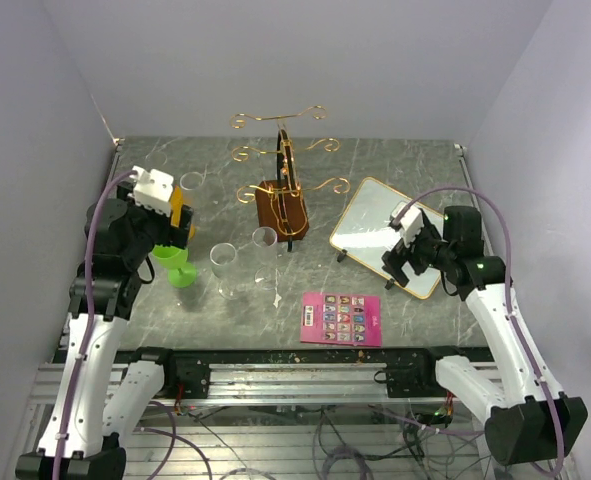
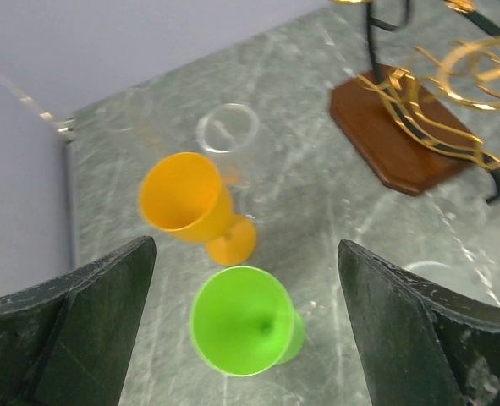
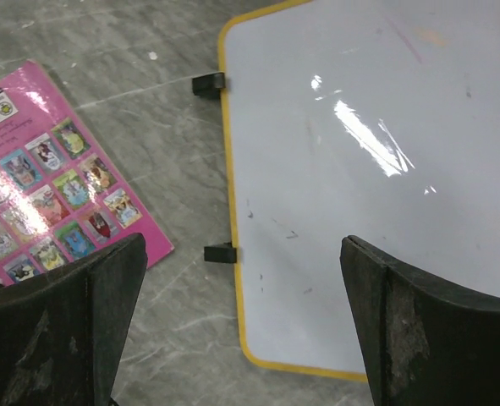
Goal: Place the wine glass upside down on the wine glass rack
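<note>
At upper centre of the top view, the wine glass rack point(image 1: 283, 190) is standing, a clear wine glass point(image 1: 223, 268) upright at its lower left. The left gripper point(image 2: 245, 245) is gaping over an orange goblet point(image 2: 241, 320), and the right gripper point(image 3: 243, 241) is gaping over a whiteboard point(image 3: 376, 169). The pink sheet point(image 3: 55, 194) is showing print too small to read.

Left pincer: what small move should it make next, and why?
Probably move the left pincer toward the orange glass. The pincer is open, the glass stands upright beneath its fingers, and the wine glass rack holds no glass yet.
</note>
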Controlling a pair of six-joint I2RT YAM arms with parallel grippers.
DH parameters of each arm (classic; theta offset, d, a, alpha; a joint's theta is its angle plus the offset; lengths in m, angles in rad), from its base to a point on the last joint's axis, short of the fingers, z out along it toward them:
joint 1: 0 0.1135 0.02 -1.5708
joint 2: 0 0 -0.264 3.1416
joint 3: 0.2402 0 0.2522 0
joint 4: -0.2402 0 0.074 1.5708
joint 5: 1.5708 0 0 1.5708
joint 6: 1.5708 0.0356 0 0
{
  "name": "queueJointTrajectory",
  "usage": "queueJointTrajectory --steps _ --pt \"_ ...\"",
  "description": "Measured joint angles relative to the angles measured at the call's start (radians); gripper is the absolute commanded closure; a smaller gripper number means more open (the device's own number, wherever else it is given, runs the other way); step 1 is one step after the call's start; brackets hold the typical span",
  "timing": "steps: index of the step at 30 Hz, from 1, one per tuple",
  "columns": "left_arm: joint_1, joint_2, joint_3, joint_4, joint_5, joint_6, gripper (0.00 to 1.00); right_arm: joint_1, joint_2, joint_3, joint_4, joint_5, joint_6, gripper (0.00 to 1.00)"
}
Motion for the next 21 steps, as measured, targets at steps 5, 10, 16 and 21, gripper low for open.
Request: queueJointTrajectory --steps 5,10,16,21 --pt "0.001 0.035 -0.024 -0.026 0.213 0.035 0.07 0.056 0.017 -0.058 0.074 -0.010 0.005 0.07" --pt "0.001 0.063 -0.027 -0.075 0.356 0.055 0.13 0.085 0.055 -0.089 0.136 -0.043 0.033 0.07" --pt "0.000 0.150 0.026 -0.193 0.431 0.119 0.31 0.107 0.043 -0.092 0.173 -0.056 0.072 0.07" --pt "-0.008 0.281 0.116 -0.297 0.440 0.177 0.41 0.108 0.009 -0.101 0.190 -0.055 0.089 0.07"
